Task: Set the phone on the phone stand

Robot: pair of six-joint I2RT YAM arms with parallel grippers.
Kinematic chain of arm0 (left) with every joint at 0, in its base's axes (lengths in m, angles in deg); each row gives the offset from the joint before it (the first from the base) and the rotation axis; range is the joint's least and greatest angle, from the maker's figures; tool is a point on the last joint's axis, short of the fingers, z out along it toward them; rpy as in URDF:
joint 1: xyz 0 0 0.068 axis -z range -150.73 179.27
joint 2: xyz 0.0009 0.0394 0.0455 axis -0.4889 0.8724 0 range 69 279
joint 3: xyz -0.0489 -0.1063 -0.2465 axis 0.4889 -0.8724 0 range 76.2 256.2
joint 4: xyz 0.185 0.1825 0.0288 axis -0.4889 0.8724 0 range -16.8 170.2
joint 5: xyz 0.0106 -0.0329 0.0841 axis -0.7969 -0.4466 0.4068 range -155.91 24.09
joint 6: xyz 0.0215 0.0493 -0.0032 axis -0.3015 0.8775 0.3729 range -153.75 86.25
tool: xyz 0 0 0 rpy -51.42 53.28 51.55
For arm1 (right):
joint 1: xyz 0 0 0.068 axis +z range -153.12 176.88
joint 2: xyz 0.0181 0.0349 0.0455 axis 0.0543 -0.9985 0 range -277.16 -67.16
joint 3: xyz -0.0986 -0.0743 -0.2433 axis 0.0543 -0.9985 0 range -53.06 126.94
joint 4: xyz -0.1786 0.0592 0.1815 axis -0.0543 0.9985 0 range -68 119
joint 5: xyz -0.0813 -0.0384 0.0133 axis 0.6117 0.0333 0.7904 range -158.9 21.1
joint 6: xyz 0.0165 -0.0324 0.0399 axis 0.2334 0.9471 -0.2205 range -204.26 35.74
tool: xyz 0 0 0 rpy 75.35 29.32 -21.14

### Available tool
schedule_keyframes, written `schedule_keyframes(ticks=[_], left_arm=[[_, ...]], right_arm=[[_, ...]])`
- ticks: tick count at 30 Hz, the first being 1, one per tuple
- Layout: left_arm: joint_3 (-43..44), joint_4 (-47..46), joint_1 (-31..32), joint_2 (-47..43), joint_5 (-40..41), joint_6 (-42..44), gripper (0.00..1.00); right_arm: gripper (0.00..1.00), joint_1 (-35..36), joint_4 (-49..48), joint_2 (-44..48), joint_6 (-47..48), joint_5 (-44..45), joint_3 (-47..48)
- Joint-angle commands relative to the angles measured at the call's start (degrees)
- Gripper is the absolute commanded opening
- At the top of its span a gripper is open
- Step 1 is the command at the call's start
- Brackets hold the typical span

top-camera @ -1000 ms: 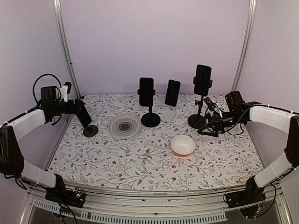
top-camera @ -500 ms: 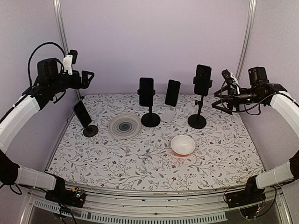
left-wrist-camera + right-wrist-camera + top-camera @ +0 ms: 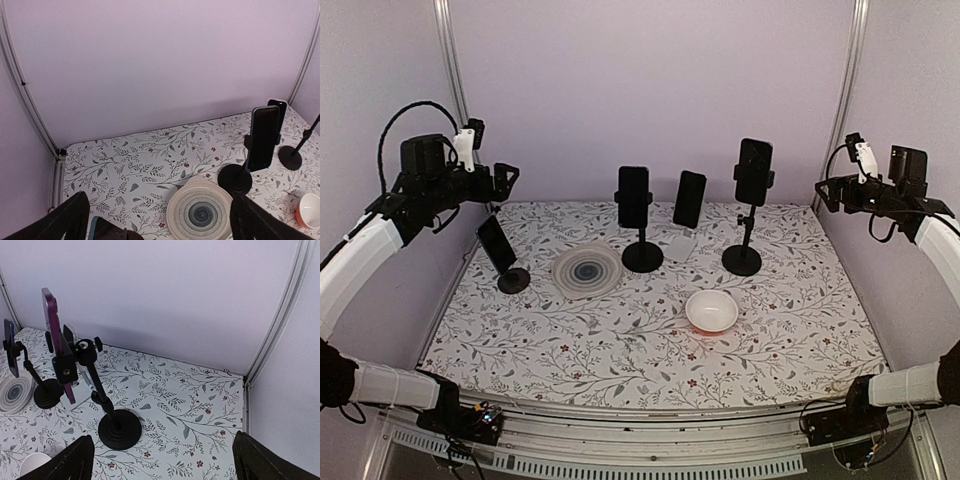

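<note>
Black right pincer (image 3: 828, 192) pulled right, away from rightmost phone (image 3: 754, 171), spread wide.

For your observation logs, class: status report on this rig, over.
Left gripper open, empty, raised. Right gripper the same. Right phone sits in its stand. Bowl and plate apart from it.

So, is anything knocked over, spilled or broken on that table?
Nothing stands out. The left phone, middle phone, pale-stand phone and right phone all sit on their stands. The plate lies flat, the bowl stands upright, nothing spilled. The left gripper and right gripper hang open and empty.
</note>
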Motion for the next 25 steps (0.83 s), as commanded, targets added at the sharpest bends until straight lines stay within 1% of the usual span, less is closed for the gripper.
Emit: schedule_keyframes(ticks=[1,8,17,25], left_arm=[[0.2,2.2,0.7,-0.3,2.4,-0.9,0.99],[-1.3,3.9,0.9,-2.4,5.4,0.8,0.99],[-1.4,6.8,0.9,-2.6,4.6,1.6,0.99],[-1.6,5.0,0.9,-3.4,5.7,2.6,0.99]], right_arm=[[0.99,0.1,-5.2,2.7,-7.1,5.6,-2.3],[0.99,0.1,-3.5,1.6,-6.2,1.3,1.4],[0.99,0.1,-2.6,0.3,-5.2,-0.4,3.1],[0.99,0.1,-2.2,0.9,-4.3,-2.2,3.2]])
